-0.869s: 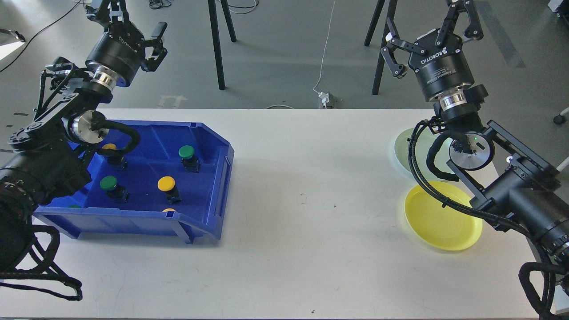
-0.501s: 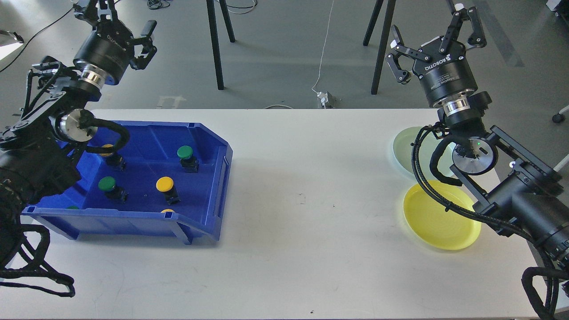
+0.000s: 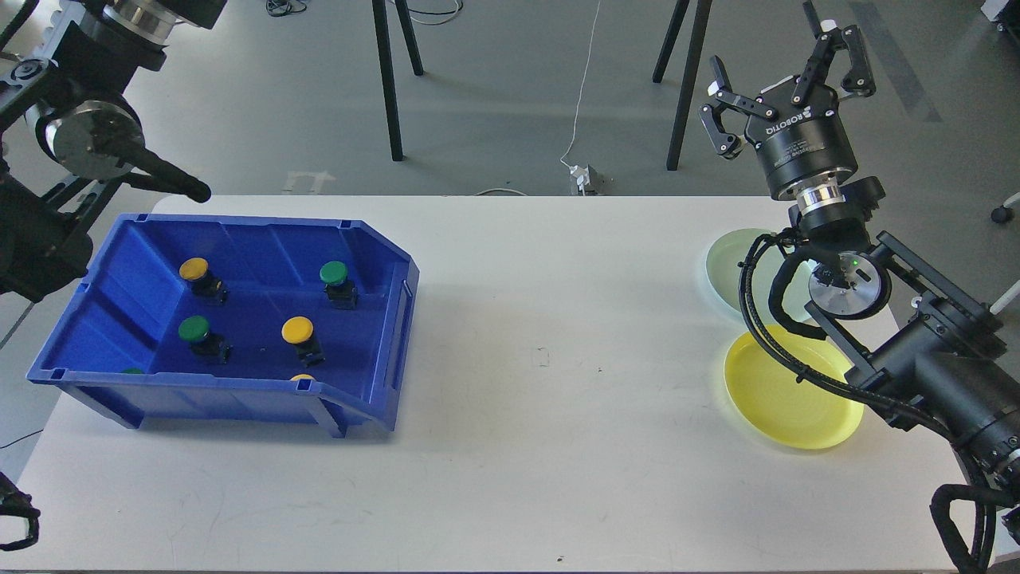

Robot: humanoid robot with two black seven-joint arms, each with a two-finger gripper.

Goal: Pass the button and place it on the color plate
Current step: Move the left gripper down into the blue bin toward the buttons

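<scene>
A blue bin (image 3: 382, 319) on the table's left holds several push buttons: a yellow one (image 3: 194, 269) at the back left, a green one (image 3: 334, 273) at the back right, a green one (image 3: 194, 328) and a yellow one (image 3: 297, 329) in front. A pale green plate (image 3: 729, 267) and a yellow plate (image 3: 789, 399) lie at the right. My right gripper (image 3: 785, 68) is open and empty, raised behind the pale green plate. My left arm (image 3: 88, 135) rises out of the top left corner; its gripper is out of view.
The white table (image 3: 542, 359) stretches between the bin and the plates. Black stand legs (image 3: 386, 80) and a white cable (image 3: 586, 88) are on the grey floor behind the table.
</scene>
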